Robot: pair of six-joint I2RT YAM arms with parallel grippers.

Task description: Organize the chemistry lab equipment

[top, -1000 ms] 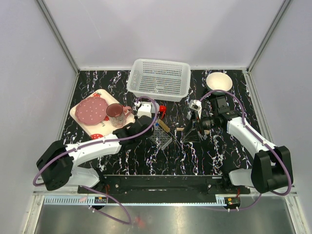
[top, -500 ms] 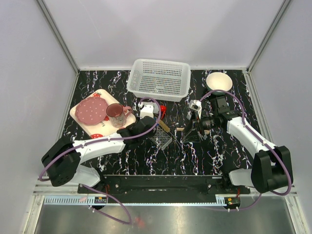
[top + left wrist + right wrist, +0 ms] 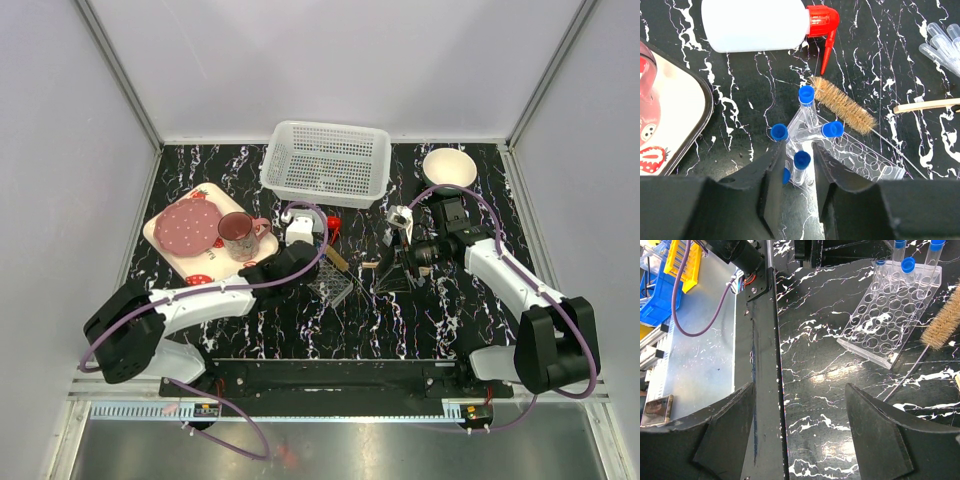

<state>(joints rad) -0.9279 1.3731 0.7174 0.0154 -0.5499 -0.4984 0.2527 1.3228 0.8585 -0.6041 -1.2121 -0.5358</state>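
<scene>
left arm has pushed slightly farther in over the worktop (image 3: 400, 320) since a second ago, its near elbow shifting right; the right arm looks unchanged.

nearest, the left fingers (image 3: 776, 165) stand only a little apart. one blue-capped tube (image 3: 801, 160) is upright between them, with a sliver of gap on its left, so they bracket it rather than clearly pinching it. this tube sits at the near left corner of the clear tube rack (image 3: 860, 160), which rests near the middle of the worktop. four more blue-capped tubes (image 3: 832, 129) lean at odd angles in the same corner.

just right of the rack, the right fingers (image 3: 730, 430) are spread wide with nothing between them, hanging over bare worktop.

touching the rack's far edge lies a bristle brush (image 3: 842, 105). right of it are a thin wooden stick (image 3: 925, 105) and a few clear pipettes (image 3: 940, 45).

farther still, the red-capped bottle (image 3: 755, 22) lies on its side, spout pointing near. left of it is the strawberry tray (image 3: 670, 115), carrying a pink plate (image 3: 188, 226) and a mug (image 3: 238, 235).

at the far edge sit a white mesh basket (image 3: 325, 160) and, to its right, a white bowl (image 3: 449, 167).
</scene>
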